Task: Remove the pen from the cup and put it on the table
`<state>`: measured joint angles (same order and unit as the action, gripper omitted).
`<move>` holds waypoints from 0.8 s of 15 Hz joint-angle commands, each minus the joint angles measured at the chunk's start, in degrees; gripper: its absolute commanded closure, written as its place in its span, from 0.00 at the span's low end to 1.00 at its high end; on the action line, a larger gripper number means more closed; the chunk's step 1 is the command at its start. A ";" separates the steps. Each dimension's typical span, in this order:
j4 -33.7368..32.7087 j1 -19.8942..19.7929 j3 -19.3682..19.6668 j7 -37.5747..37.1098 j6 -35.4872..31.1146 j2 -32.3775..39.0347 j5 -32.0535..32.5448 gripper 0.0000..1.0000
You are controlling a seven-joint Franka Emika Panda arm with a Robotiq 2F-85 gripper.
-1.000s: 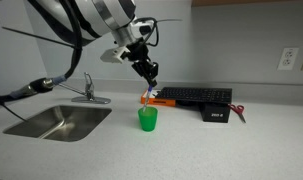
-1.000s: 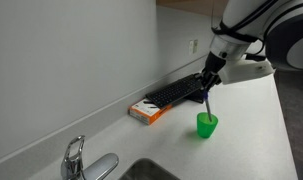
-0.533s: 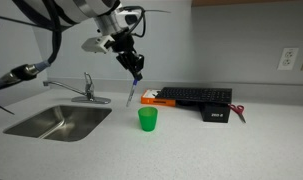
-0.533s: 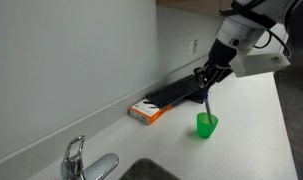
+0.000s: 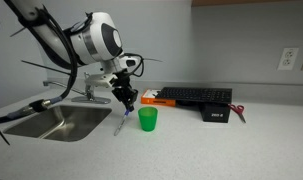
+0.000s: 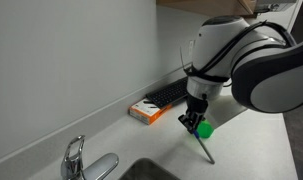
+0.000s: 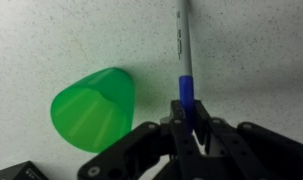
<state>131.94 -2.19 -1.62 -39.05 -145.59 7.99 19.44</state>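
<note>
**Gripper** [image 7: 188, 128]: one. Its fingers [image 7: 204, 135] are clenched on the blue section of the pen [image 7: 181, 40].

**Pen:** one, out of the cup and held over the counter [image 5: 191, 150].
- In the wrist view its long axis runs straight away from the fingers.
- In both exterior views it slants down from the gripper, with the tip low by the counter. Whether the tip touches the counter cannot be told.

**Cup** [image 7: 94, 108]: one, green, upright, just beside the pen and apart from it. An exterior view shows it whole [image 5: 147, 119]. In an exterior view the gripper partly hides it [image 6: 204, 128].

**Along the wall:**
- One keyboard [image 5: 196, 96].
- One orange box [image 5: 157, 100].
- One small black box [image 5: 216, 113], not seen in the opposite exterior view.

**Sink** [image 5: 51, 122]: one, with one faucet [image 5: 88, 90].
</note>
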 commanded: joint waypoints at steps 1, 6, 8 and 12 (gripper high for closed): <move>-5.59 2.46 1.92 3.39 3.09 4.93 -1.67 0.96; -7.70 4.57 3.95 2.67 2.72 6.60 -0.39 0.39; -8.05 5.17 4.48 2.53 2.51 6.72 -0.31 0.23; -8.39 5.53 4.97 2.74 2.29 6.59 -1.04 0.00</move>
<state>125.03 2.06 2.04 -37.44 -144.12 14.14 19.44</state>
